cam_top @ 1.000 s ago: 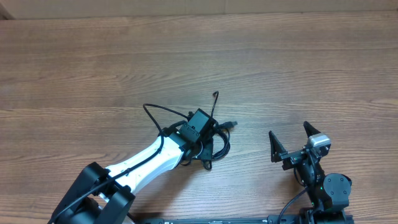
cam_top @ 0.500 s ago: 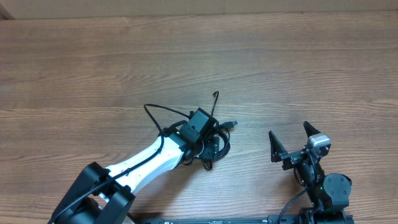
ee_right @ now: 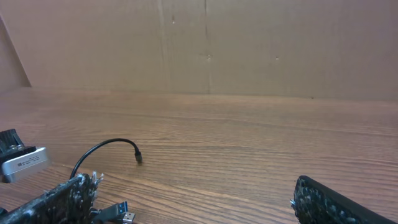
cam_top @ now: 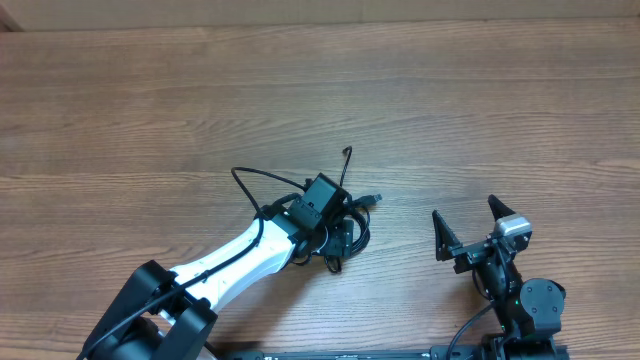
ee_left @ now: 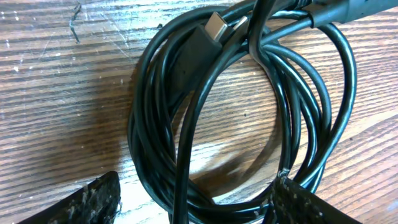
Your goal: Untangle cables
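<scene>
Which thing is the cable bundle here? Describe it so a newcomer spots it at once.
On the wooden table, follow the white left arm to its hand; the cables lie beneath it as a small black coil. Unlike the thicker cable along the arm, they are thin, looped in a ring, with one stray end curling away from the robot.
</scene>
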You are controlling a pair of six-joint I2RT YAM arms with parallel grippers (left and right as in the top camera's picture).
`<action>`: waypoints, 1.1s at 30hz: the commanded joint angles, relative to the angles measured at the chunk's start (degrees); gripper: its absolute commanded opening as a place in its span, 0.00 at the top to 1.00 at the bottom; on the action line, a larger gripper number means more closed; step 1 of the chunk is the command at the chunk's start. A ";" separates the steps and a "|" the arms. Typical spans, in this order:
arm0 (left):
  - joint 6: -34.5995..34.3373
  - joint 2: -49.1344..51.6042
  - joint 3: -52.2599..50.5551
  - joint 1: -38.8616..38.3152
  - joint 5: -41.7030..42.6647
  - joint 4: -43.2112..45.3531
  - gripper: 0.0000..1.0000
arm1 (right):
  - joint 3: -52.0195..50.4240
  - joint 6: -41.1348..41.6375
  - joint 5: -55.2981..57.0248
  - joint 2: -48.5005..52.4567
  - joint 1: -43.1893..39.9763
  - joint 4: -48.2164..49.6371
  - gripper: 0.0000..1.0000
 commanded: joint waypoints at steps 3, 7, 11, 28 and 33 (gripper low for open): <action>-0.13 -0.28 -0.37 -0.37 0.37 0.04 0.19 | -0.59 0.17 0.15 0.00 -0.11 0.33 0.00; -0.13 -0.28 -0.37 -0.37 0.39 0.02 0.11 | -0.59 0.17 0.17 0.00 -0.11 0.33 0.00; -0.13 -0.28 -0.37 -0.37 0.46 -0.31 0.15 | -0.59 0.17 0.17 0.00 -0.11 0.33 0.00; -9.11 -0.28 -0.37 -0.37 0.39 -2.08 0.04 | -0.59 0.17 0.17 0.00 -0.11 0.33 0.00; -9.11 -0.28 -0.37 -0.37 0.39 -2.08 0.32 | -0.59 0.17 0.17 0.00 -0.11 0.33 0.00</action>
